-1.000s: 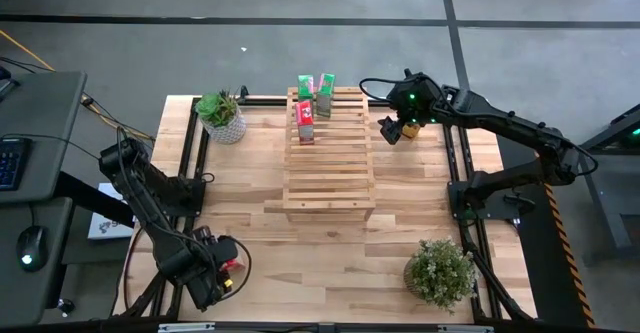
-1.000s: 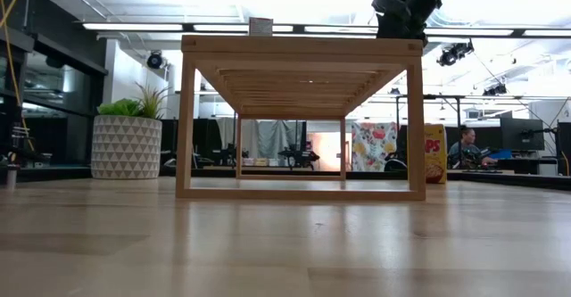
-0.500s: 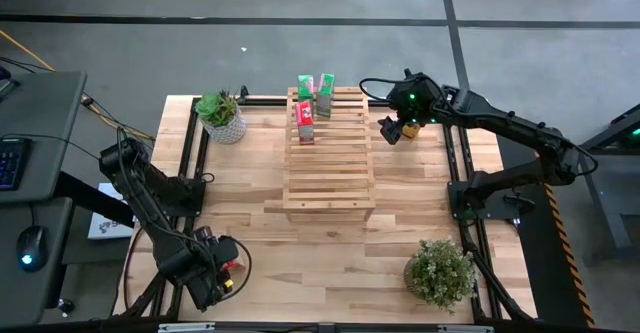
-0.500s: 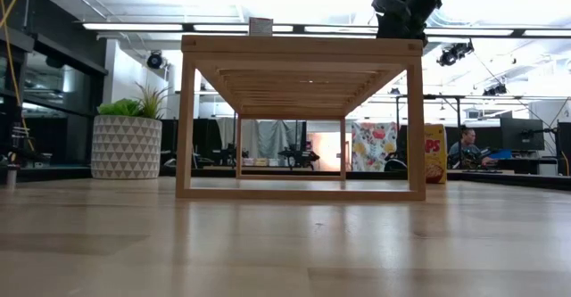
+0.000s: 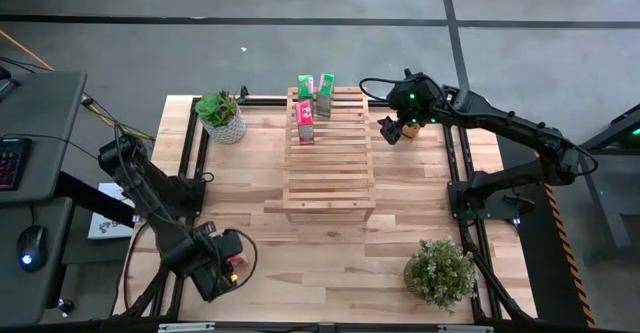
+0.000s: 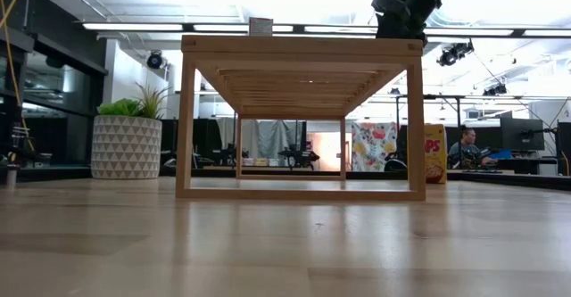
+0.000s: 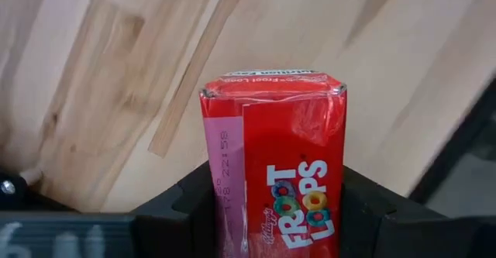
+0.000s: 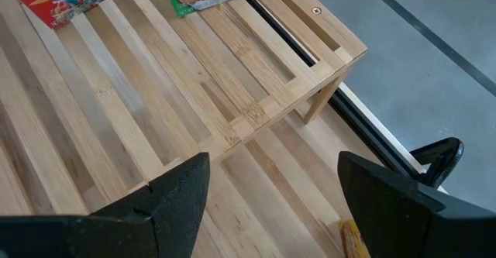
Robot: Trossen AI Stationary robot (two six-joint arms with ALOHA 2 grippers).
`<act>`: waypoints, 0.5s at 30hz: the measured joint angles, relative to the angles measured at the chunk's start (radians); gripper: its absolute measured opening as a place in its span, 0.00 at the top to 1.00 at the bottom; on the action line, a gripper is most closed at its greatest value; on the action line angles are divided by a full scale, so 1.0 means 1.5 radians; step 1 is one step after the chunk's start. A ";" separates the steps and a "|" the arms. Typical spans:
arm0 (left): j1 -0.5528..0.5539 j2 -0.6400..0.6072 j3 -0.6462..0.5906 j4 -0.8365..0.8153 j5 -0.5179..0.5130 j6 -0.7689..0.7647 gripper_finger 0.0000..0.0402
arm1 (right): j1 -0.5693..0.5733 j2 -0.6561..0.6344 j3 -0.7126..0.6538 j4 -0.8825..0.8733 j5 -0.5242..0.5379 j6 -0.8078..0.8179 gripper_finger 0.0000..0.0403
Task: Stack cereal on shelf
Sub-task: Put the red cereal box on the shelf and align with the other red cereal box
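A: High view first, biggest to smallest: what's on the worktop?

B: I see the shelf standing mid-worktop, toward the far side. Two potted plants sit on the wood: one at the far left corner, one near the right front corner.

A: And the cereal?

B: Three boxes stand at the shelf's far end. Two green ones, one beside the other, and a red box just in front of them. A yellow box stands on the worktop to the right of the shelf, under my right hand. In the low view the same yellow box stands upright beyond the shelf's right leg.

A: Where are the arms?

B: My left hand is at the near left corner of the worktop. My right hand hovers just right of the shelf's far end.

A: What are the hands doing?

B: From the left wrist view, the left hand has a red Froot Loops box between its fingers; the box fills the gap, but I can't tell if the grasp is firm. In the right wrist view the right hand is spread, nothing between its fingers.
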 joint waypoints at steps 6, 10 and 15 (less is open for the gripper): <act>0.064 -0.071 0.071 -0.046 0.040 0.093 0.60 | 0.000 0.000 0.000 0.003 0.000 0.000 0.31; 0.127 -0.131 0.159 -0.068 0.081 0.157 0.61 | 0.000 0.000 0.000 0.003 0.000 0.000 0.31; 0.267 -0.154 0.308 -0.057 0.046 0.314 0.61 | 0.000 0.000 0.000 0.004 0.000 0.000 0.31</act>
